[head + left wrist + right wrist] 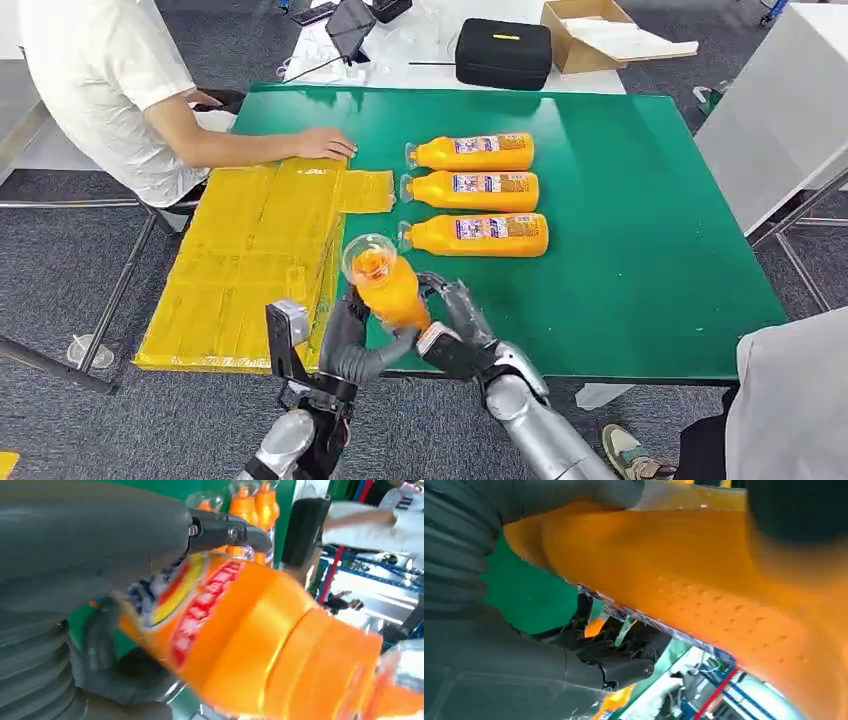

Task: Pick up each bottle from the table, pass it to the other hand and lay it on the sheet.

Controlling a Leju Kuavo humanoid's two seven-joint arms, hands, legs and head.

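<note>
Head view: the held bottle (pixel 388 287) hides the palms of both hands; the left hand (pixel 352 340) is open beside it and the right hand (pixel 455 325) wraps its lower body above the surface's (pixel 640 250) near edge, beside the yellow sheet (pixel 250 260). Three bottles (pixel 476 193) lie flat further out.

Left wrist view: the bottle is blurred, fingers (pixel 227 532) across its label.

Right wrist view: the bottle's ends are cut off.

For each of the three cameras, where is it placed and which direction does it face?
Head view: high on the body, looking forward and down at the green table; both arms enter from below, left hand open beside the held bottle and right hand on it.
Left wrist view: behind the left hand, facing the held bottle.
Right wrist view: behind the right hand, under the held bottle.
Shared: all three show the held bottle.
</note>
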